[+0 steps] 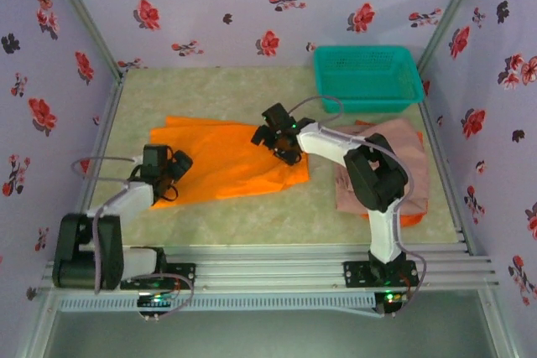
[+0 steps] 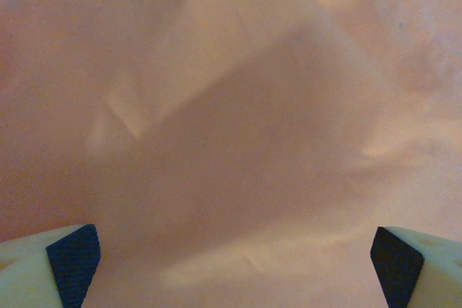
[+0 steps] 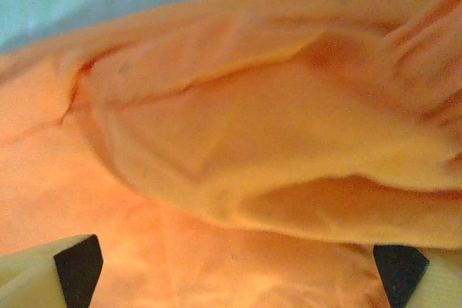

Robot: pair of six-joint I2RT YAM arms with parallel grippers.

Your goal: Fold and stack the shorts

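Top external view shows the orange shorts (image 1: 222,161) spread flat on the desk (image 1: 252,215), left of a pink-beige pair (image 1: 403,165). Left end effector (image 2: 232,268) hangs low over their near-left edge and right end effector (image 3: 234,268) over the far-right corner, both with jaws wide apart, gripping nothing. The cloth looks light, limp and quick to bunch; pinching the edge at two corners should lift it evenly

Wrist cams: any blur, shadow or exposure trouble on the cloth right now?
Left wrist: the orange shorts sit too close, soft and washed out, with a broad shadow across the middle. Right wrist: the folds are blurred and oversaturated, with a bright patch at lower left. Top external: even light, reasonably sharp.
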